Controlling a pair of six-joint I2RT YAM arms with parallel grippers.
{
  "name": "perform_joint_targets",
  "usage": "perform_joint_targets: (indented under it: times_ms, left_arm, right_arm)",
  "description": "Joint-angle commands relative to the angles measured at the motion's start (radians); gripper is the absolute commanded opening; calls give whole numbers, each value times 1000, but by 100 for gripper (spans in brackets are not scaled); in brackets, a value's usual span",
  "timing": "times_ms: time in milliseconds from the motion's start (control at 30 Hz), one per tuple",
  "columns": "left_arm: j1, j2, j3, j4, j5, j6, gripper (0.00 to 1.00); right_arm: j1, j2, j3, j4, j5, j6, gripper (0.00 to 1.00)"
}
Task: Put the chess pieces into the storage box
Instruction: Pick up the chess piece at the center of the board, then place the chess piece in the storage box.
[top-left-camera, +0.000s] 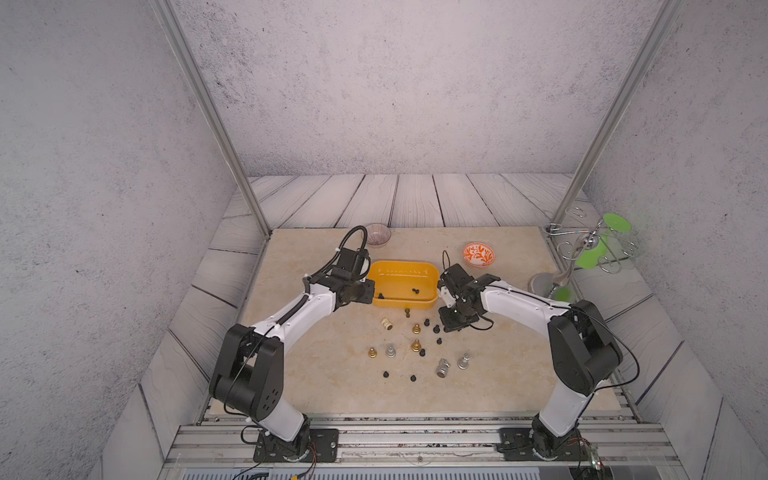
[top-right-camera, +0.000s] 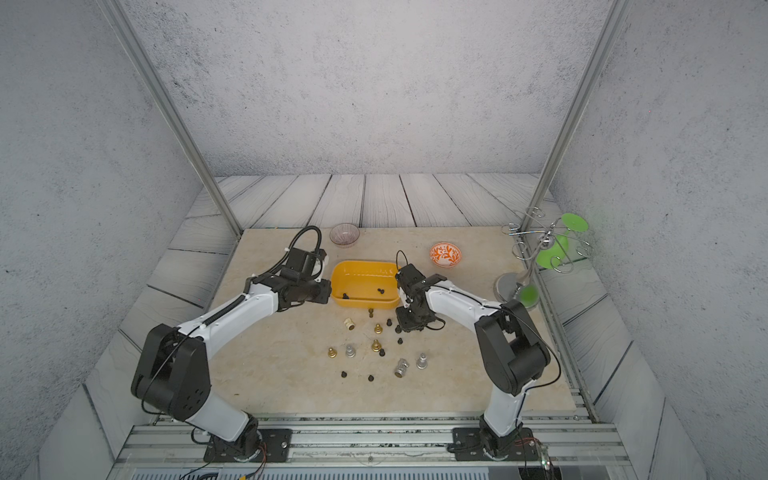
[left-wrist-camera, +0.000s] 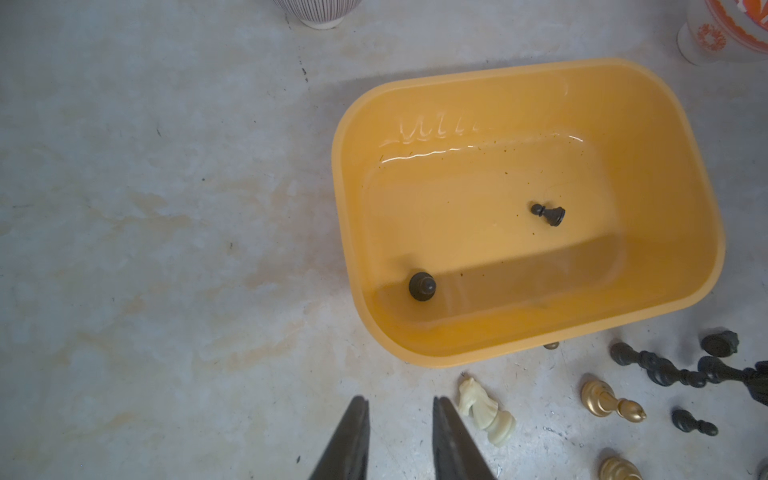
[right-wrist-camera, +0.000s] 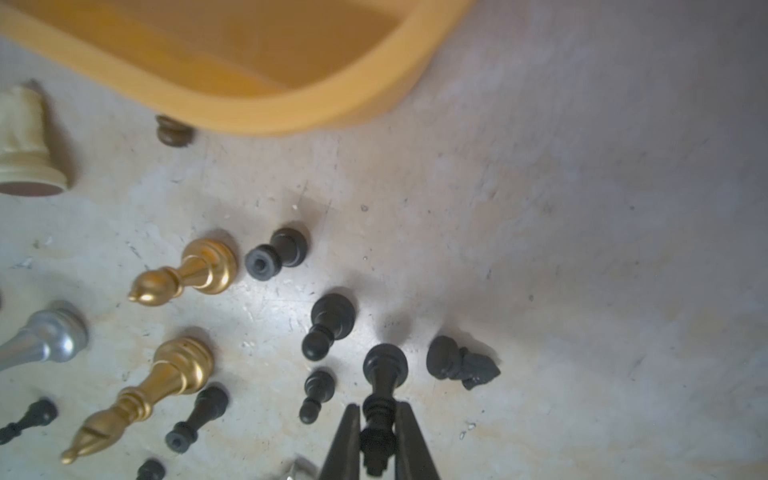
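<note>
The yellow-orange storage box sits mid-table with two small black pawns lying on its floor. In front of it are scattered chess pieces: a cream knight, gold ones, silver ones and several small black ones. My right gripper is low over these pieces, shut on a tall black piece at its upper stem. My left gripper hovers by the box's left end, open, nothing between its fingers.
A ribbed glass bowl stands behind the box on the left and an orange-and-white patterned bowl on the right. A wire stand with green discs occupies the far right edge. A brown piece lies against the box's front wall.
</note>
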Motion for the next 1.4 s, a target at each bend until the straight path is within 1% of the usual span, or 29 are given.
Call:
perform_joint_targets:
  times_ms: [0,200,367,600,767,967,1200,1367]
  left_arm:
    - [6,-34,-12,-2,-4,14,30]
    - [6,-42,-15,-2,-4,11,30]
    - [6,-55,-26,2,-4,3,30]
    - [6,-82,-49,-2,-3,-6,30]
    - [6,-94,-66,6,8,-15,30]
    - [6,-99,-70,4,41,-15,30]
    - [6,-108,-93,18,76,-32,30]
    - [6,-100,-99,30,109,-40,30]
  right_arm:
    - [2,-58,62,-58,25,-19,11]
    - [-2,-91,158,-73,10,-47,11]
    - [-12,-57,279,-66,-27,-79,11]
    - [-30,86,473,-70,-66,-117,11]
    - [-40,199,570,-67,-82,-126,10]
    - [-47,358,724,-101,-88,-146,10]
    - [-50,498,834,-133,-79,-148,10]
    - [-56,550,867,-135,-69,-145,12]
